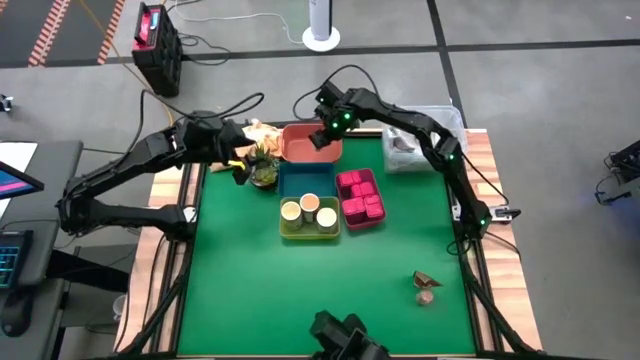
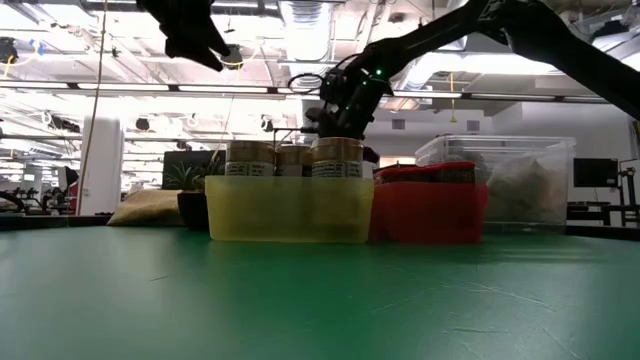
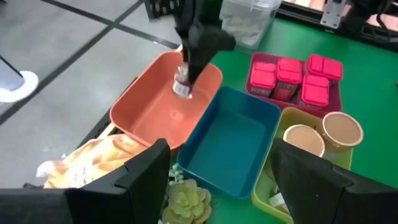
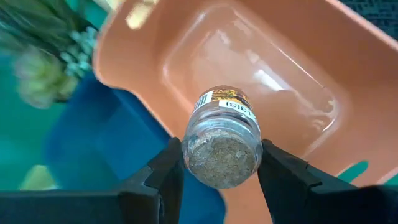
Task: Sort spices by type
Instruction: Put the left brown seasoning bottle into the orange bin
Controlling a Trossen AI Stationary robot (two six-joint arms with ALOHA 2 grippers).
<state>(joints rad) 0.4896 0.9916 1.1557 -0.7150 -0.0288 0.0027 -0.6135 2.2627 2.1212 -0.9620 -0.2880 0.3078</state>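
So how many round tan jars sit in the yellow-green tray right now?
3, all in the yellow-green tray: one jar at its left, one jar toward the blue tray, one jar at its right. None looks hidden.

My right arm stretches from the table's right edge toward the far middle, wrist bent down, and my right gripper (image 4: 219, 163) has both fingers (image 4: 155, 180) pressed against the sides of a small clear spice jar (image 4: 222, 144). My left arm reaches in from the left edge, its left gripper (image 3: 221, 177) raised near the far left, fingers parted around nothing, as far as I can tell.
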